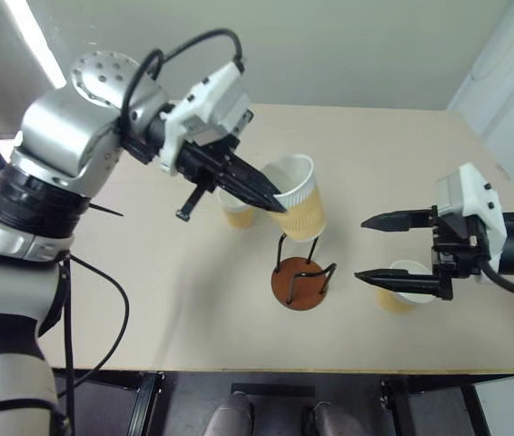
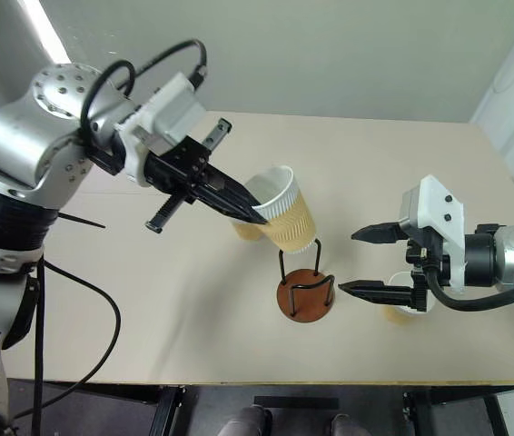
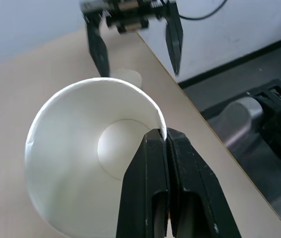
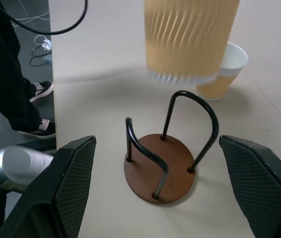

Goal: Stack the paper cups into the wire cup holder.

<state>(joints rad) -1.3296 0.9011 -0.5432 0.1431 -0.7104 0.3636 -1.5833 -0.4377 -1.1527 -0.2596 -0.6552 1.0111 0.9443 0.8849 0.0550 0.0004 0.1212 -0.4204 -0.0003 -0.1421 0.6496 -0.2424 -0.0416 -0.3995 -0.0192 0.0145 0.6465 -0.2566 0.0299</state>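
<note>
Left gripper (image 1: 271, 202) pinches a cup (image 1: 298, 195) by its rim, tilted above the holder (image 1: 301, 280) to drop in. Right gripper (image 1: 386, 247) waits open near the tabletop's (image 1: 148, 300) front edge.

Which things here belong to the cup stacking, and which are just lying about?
Job:
- held cup, pinched at its rim by the shut left gripper
- cup behind it, on the table
- cup by the open right gripper
- wire holder, empty

Lying about:
- black cable on the table
- person's legs and shoes beside the table

Silver arms, black cables, white-housed pincers with black fingers (image 1: 259, 189).
</note>
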